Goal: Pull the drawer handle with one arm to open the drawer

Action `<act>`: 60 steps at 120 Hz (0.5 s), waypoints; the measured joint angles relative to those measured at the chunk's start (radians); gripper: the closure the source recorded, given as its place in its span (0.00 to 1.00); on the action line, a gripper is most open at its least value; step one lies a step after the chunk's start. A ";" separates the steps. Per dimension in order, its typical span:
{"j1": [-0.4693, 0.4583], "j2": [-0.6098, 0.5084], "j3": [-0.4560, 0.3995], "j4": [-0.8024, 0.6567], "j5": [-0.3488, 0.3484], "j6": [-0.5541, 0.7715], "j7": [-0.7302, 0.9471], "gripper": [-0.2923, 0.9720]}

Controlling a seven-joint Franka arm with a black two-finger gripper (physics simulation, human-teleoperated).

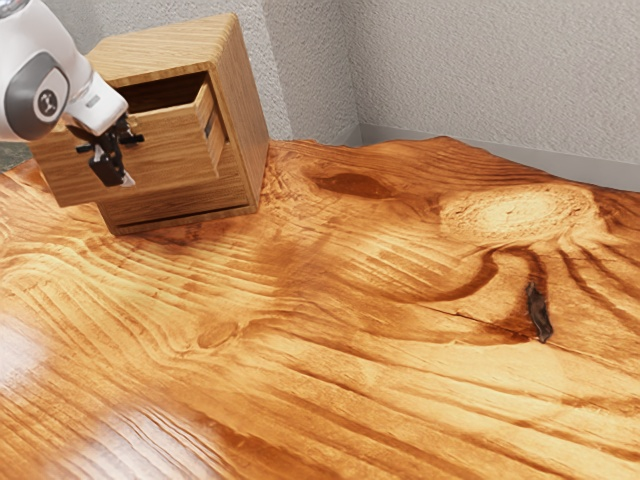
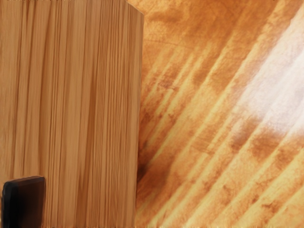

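A small wooden cabinet (image 1: 235,90) stands at the far left of the exterior view on the grained worktop (image 1: 380,330). Its upper drawer (image 1: 165,150) is slid partway out, leaving a dark gap above it. The arm's (image 1: 40,75) black jaws sit against the drawer's front panel, covering the handle; I cannot tell whether they are closed on it. In the wrist view, the panel (image 2: 71,104) lies close under the hand.

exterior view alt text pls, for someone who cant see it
A white robot arm reaches in from the upper left, its black gripper at the front of a wooden drawer pulled partly out of a small wooden cabinet. The cabinet stands on a broad glossy wood-grain table, with grey walls behind.
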 joint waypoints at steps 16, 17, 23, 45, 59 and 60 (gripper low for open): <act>0.010 0.041 -0.003 -0.030 0.002 0.002 -0.007 0.63; 0.011 0.042 -0.003 -0.030 0.002 0.002 -0.008 0.64; 0.012 0.047 -0.004 -0.034 0.006 0.005 -0.011 0.71; 0.015 0.050 -0.006 -0.037 0.008 0.014 -0.022 0.79; 0.016 0.052 -0.005 -0.041 -0.005 0.008 -0.038 0.73; 0.016 0.052 -0.005 -0.041 -0.007 0.007 -0.039 0.72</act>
